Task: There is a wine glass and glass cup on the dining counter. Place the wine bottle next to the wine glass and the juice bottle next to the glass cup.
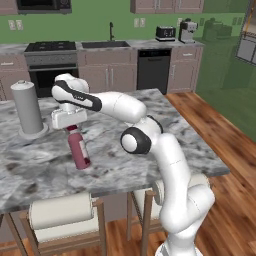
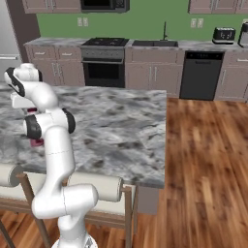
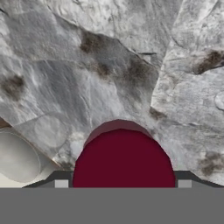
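The juice bottle [image 1: 78, 150] is seen hanging from the gripper [image 1: 73, 128], held by its maroon cap, the body tilted slightly with its base low over the dining counter [image 1: 150, 107] — whether the base touches the stone cannot be told. In the hand view the round cap [image 3: 124, 159] sits between the fingertips, the jaws drawn in against its sides; the grasp is read as firm on the juice bottle. In the right base view a sliver of the red bottle [image 2: 35, 141] shows beside the arm's lower link.

Just beside the gripper, toward the far left of the counter, a tall grey cylinder on a round base [image 1: 28, 107] is noted — a paper towel roll on its holder, by the look of it. In the hand view a faint clear circular outline [image 3: 50, 130] is made out on the marble near the cap; it is judged possibly a glass, but which one cannot be told. A padded stool [image 1: 61, 211] lies under the near edge.

For the step in hand — carrying the bottle to the glass cup — the grip should be kept closed and the bottle lifted clear before any sideways travel. A cap grasp lets the body swing, so slow motion is advised. The grey cylinder should be given room. The bottle should be set down upright, near the cup but apart from it, and released only once the base is flat.
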